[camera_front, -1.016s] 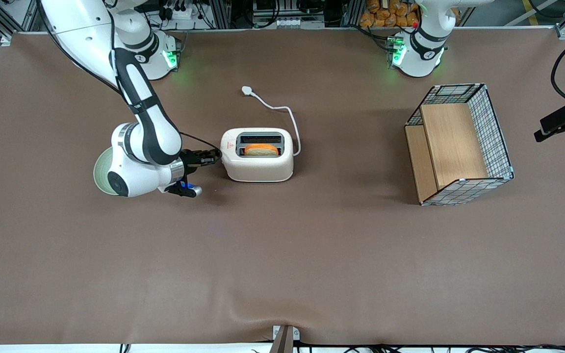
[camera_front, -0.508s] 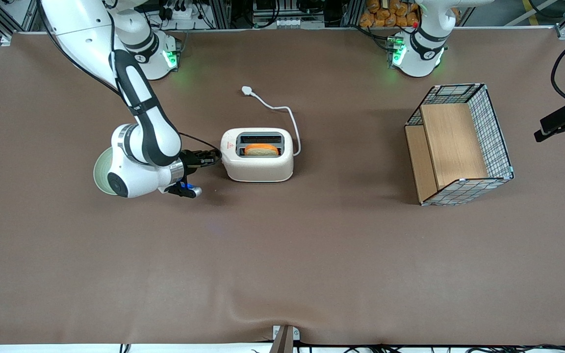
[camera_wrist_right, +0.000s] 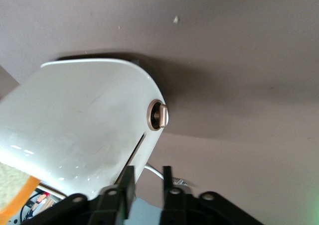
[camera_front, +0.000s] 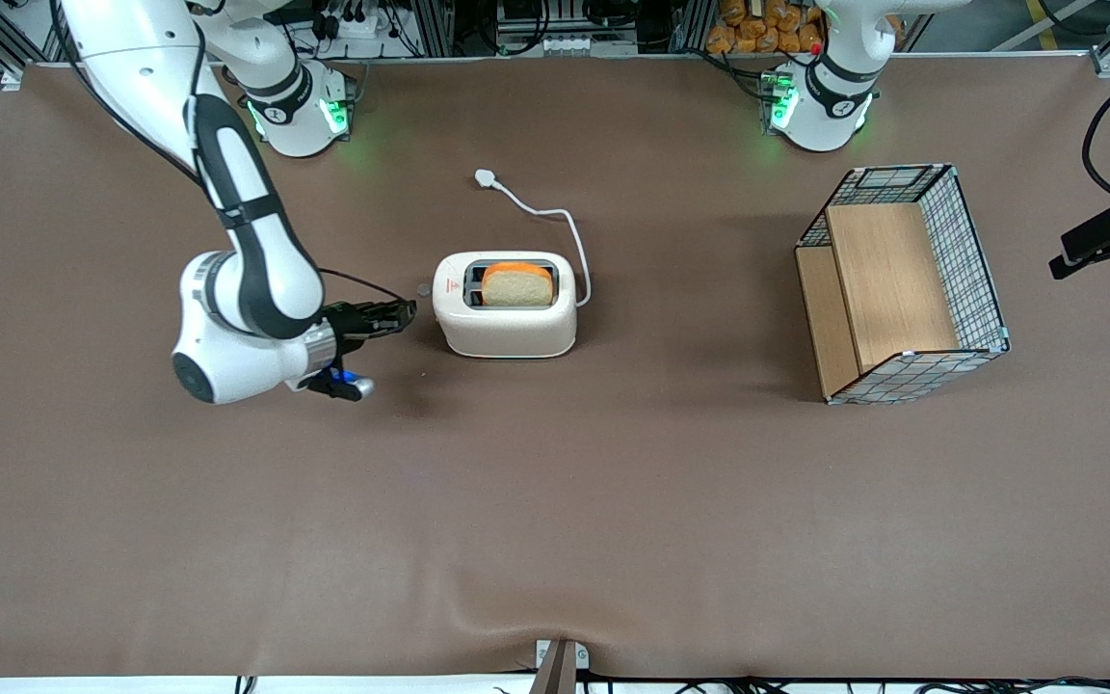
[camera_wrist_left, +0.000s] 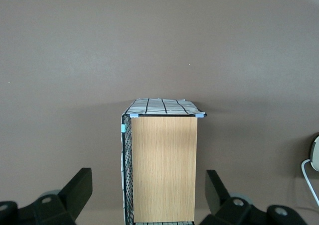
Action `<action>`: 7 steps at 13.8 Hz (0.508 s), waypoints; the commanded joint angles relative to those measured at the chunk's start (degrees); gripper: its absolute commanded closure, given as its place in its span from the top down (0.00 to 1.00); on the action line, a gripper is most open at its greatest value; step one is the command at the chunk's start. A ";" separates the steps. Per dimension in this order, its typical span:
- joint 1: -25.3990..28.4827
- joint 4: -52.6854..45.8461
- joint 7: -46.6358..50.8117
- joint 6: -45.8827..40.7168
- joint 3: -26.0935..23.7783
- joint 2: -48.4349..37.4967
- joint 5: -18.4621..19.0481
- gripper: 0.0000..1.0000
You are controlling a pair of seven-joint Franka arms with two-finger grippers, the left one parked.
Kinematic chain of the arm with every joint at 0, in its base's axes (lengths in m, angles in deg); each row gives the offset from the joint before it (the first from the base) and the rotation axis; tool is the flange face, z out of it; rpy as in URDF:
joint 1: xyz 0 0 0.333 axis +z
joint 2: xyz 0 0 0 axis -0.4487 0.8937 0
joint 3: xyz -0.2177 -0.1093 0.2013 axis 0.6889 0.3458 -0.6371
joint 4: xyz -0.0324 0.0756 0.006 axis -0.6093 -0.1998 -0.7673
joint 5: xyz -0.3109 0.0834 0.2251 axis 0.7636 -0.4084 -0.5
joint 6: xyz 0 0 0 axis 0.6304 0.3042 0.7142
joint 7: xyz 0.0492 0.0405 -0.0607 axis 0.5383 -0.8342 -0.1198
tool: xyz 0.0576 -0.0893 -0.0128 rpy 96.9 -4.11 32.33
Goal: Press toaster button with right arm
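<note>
Gripper (camera_front: 405, 312) first: it hangs low over the brown table (camera_front: 555, 520), just beside the narrow end of the toaster (camera_front: 507, 318) and clear of it, a thin strip of cloth showing between the two. Its black fingers (camera_wrist_right: 125, 187) sit close together with only a narrow slot between them, and they have hold of nothing. Right arm (camera_front: 247, 280) bends down from its base at the table's rear edge, the round grey end cap turned toward the working arm's end of the table, a small blue light glowing under the wrist.

Now the toaster itself, cream-white, standing upright near the middle of the table. From the wrist camera the toaster (camera_wrist_right: 84, 120) fills much of the picture, and there on its rounded end is a dial, a small round knob jutting out at the foot of a dark slot; the fingers point at that end but do not touch the knob. From the front, the button (camera_front: 424, 289) shows as a tiny grey dot just off the toaster's end, a little farther from the camera than the gripper tip.

Up top, a slice of bread (camera_front: 516, 285) with an orange crust stands well out of one slot. Farther back, the white cord (camera_front: 569, 236) loops away from the toaster to its plug (camera_front: 486, 177) lying flat on the cloth.

Off toward the parked arm's end, well apart from all this, sits the wire-and-wood basket (camera_front: 902, 284).
</note>
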 commanded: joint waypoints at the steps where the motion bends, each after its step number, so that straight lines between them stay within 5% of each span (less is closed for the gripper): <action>1: -0.28 -0.60 -0.02 -1.29 1.62 -1.90 0.77 1.00; 7: -0.28 -2.88 -0.46 -0.94 4.08 -5.68 8.49 1.00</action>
